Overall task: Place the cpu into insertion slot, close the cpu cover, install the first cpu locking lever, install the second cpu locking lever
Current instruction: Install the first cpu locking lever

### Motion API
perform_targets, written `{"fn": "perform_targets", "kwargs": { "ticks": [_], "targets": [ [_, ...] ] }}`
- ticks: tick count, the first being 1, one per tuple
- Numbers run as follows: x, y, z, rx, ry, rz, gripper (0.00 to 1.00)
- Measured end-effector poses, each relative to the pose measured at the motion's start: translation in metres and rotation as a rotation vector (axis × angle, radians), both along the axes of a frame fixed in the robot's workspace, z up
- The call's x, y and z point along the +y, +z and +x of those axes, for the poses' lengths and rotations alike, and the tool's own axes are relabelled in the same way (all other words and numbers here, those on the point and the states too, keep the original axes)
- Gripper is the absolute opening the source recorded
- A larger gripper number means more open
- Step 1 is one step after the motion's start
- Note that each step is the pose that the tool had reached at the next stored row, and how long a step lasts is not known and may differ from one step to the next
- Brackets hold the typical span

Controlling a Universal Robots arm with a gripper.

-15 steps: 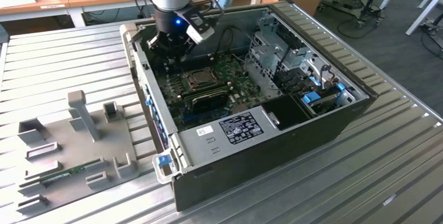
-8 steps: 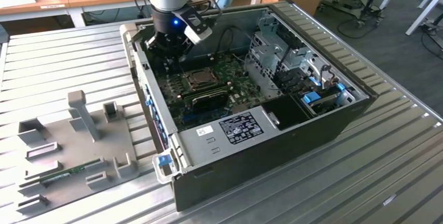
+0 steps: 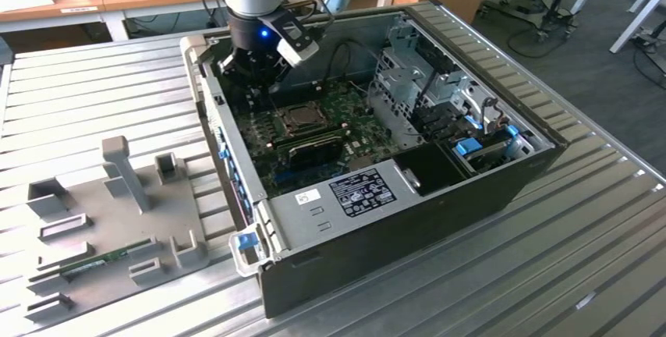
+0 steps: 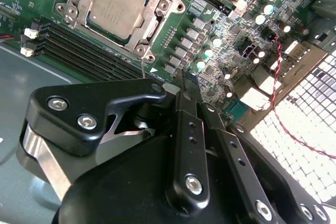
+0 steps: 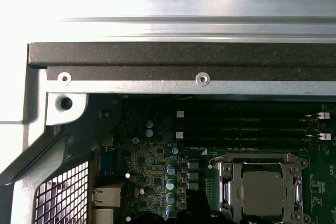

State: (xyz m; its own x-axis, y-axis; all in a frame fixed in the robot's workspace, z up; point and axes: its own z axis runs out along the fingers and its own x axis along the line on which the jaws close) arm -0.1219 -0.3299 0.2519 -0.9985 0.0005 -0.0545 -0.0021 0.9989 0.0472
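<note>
Inside the case (image 3: 344,251), I have the gripper (image 3: 255,79) low over the board (image 3: 348,111), close to the wall (image 3: 214,107) on the exterior view's left. Second wrist view: gripper pinched closed, empty, just beside the insertion slot (image 4: 67,10); cpu (image 4: 116,6) seated, cpu cover (image 4: 149,22) down. First wrist view: case rim (image 5: 157,56) beyond the memory slots (image 5: 247,124).
</note>
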Motion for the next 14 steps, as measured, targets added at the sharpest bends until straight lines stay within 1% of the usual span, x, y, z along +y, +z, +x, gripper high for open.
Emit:
{"fn": "perform_targets", "kwargs": {
  "ticks": [5,6,7,8,10,11,14],
  "targets": [
    [0.0,0.0,0.0,0.0,0.0,0.0009,0.1],
    [-0.0001,0.0,-0.0001,-0.0003,0.0,0.0042,0.1],
    [-0.0001,0.0,-0.0003,-0.0008,0.0,0.012,0.1],
    [0.0,0.0,-0.0004,-0.0012,0.0,0.0228,0.1],
    [0.0,0.0,-0.0005,-0.002,0.0,0.0421,0.1],
    [0.0,0.0,-0.0005,-0.002,0.0,0.0461,0.1],
    [0.0,0.0,-0.0005,-0.0021,0.0,0.0463,0.1]
  ]
}}
